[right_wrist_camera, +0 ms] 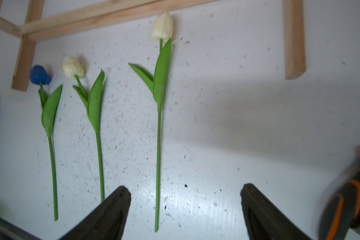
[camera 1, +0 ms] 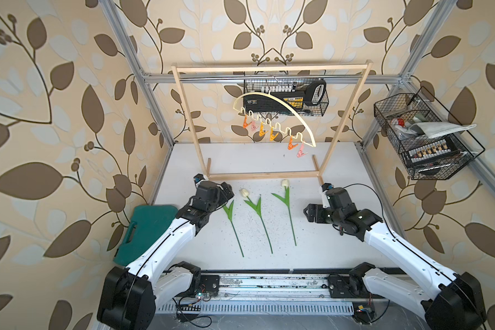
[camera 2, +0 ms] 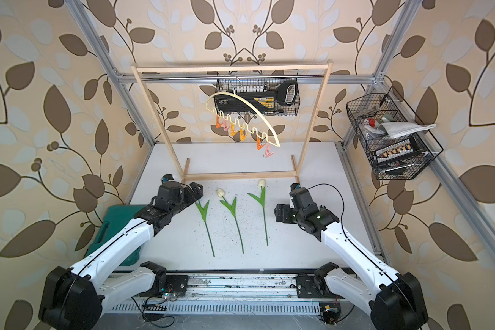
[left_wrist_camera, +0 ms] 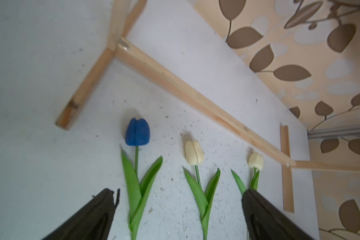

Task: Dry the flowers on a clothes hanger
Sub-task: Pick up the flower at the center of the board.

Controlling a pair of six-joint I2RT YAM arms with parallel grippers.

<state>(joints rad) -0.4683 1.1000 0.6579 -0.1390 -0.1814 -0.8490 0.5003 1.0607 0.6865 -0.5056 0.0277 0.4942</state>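
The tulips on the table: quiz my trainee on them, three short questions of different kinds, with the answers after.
1. Multiple choice: how many tulips lie on the table? A two, B three, C five.
2. True or false: a tulip is already pegged to the clothes hanger.
3. Fill in: the tulip nearest the left gripper has a ___ head.

Key: 1 B. 2 false; all of them lie flat on the table. 3 blue; the blue head shows in both wrist views.
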